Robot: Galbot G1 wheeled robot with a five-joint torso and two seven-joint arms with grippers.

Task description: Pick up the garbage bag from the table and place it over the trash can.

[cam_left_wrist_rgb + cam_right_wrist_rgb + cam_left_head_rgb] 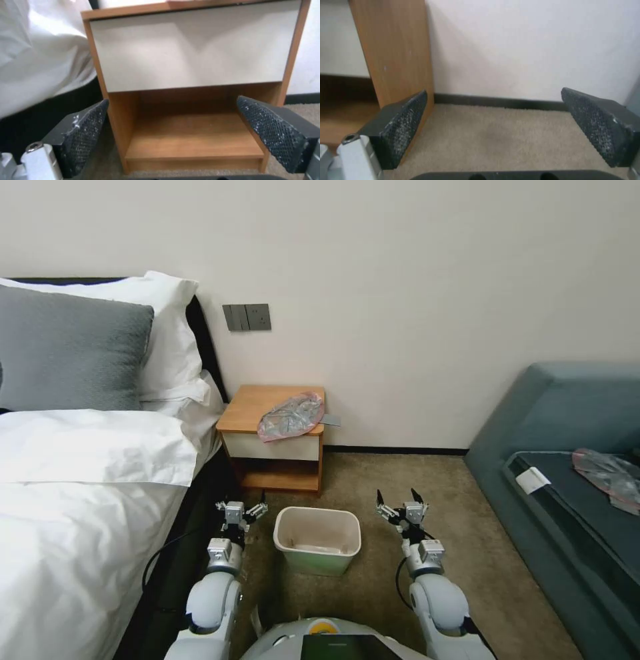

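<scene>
Head view: bed (pixel 80 480) fills the robot's left, sofa (pixel 567 447) its right, wall ahead. Between them stands the table (pixel 250 410), set against the wall, with the trash can (pixel 317 540) on the carpet in front of it, just before the robot's torso. The can holds no liner.

The garbage bag (pixel 291 416) lies crumpled on the right-hand part of the tabletop, its front edge drooping slightly over the lip above the drawer. Long axis runs roughly diagonal, from front-left to back-right. A second, similar pinkish bag (pixel 610 473) rests on the sofa seat, well apart; not the target.

Left gripper (pixel 241 508) hangs low beside the can's left side, fingers spread wide, nothing between them. The left wrist view looks straight at the drawer front (pixel 193 50) and lower shelf (pixel 193 135), so that gripper sits below tabletop level. Right gripper (pixel 401 501) hangs at the can's right side, fingers likewise spread and empty; its wrist view sees the table's side panel (pixel 395 50) and bare carpet.

Key relation: the bag lies ahead of and above both grippers. It sits between them laterally; I judge the left slightly nearer. Either arm must rise above the top before reaching forward.
</scene>
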